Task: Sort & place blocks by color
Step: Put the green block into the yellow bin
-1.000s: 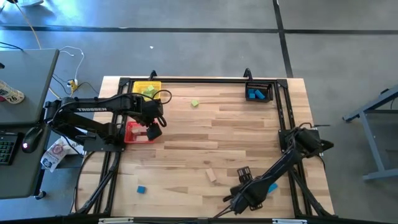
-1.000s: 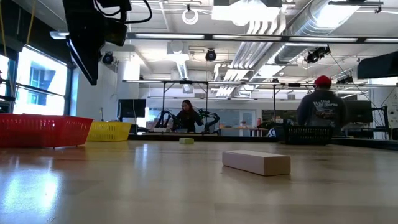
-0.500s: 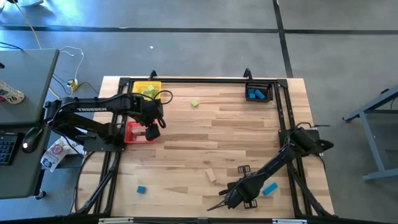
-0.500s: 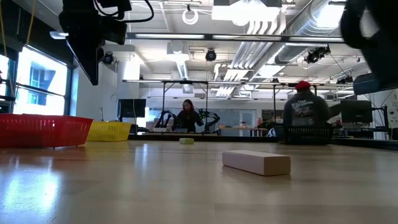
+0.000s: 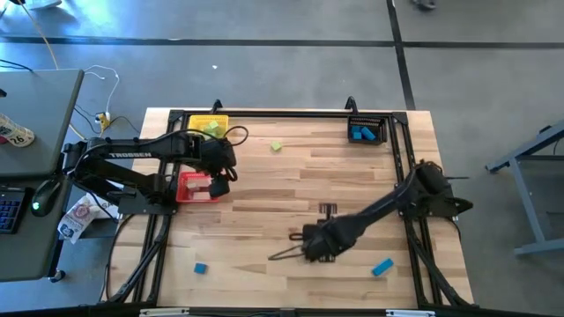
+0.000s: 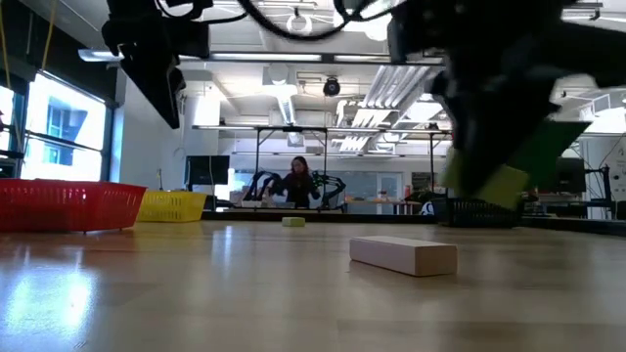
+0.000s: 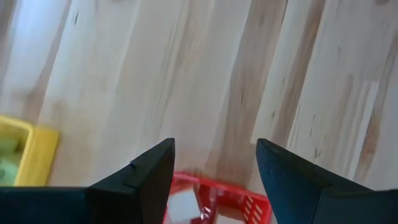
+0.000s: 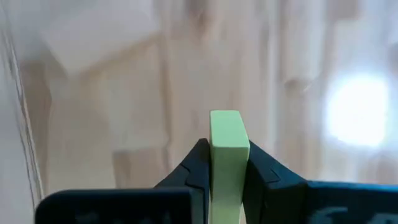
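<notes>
Wooden table (image 5: 352,176) carrying bins; right gripper (image 8: 228,163) hovering mid-table, jaws clamping green block (image 8: 226,155); left gripper (image 7: 214,180) hanging over red bin (image 5: 196,188), jaws wide.

The right pincer (image 5: 310,247) moves from the blue block (image 5: 382,267) toward the worktop's middle — now over the tan block (image 6: 403,254), jaws closed.

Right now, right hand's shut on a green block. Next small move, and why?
Probably carry it toward the yellow bin. The right hand is shut on the light green block, clear of the table, and that bin already holds green pieces. Left hand waits, open, over the red bin.
</notes>
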{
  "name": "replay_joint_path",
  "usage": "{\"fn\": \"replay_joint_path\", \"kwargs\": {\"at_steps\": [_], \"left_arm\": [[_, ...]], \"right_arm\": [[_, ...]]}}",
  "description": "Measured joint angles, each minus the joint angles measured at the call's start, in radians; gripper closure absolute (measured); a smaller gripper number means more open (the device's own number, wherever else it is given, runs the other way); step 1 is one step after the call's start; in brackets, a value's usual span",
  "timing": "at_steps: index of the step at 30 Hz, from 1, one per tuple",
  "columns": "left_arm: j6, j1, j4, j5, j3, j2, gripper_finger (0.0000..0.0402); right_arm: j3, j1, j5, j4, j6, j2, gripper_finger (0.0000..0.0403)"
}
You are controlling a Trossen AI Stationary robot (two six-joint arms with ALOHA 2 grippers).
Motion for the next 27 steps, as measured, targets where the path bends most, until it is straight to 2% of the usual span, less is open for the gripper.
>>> {"fn": "replay_joint_path", "kwargs": {"at_steps": [7,14,21,27], "left_arm": [[0.092,0.000,0.099,0.009,0.000,0.000,0.0192],[0.162,0.000,0.261,0.113,0.000,0.000,0.0192],[0.180,-0.002,0.417,0.132,0.000,0.000,0.0192],[0.180,-0.025,0.527,0.192,0.000,0.000,0.0192]], "right_arm": [[0.001,-0.099,0.100,0.104,-0.133,-0.125,0.0373],[0.001,-0.165,0.121,0.241,-0.262,-0.250,0.0373],[0.001,-0.198,0.160,0.400,-0.414,-0.332,0.0373],[0.002,-0.207,0.162,0.591,-0.569,-0.363,0.0373]]}}
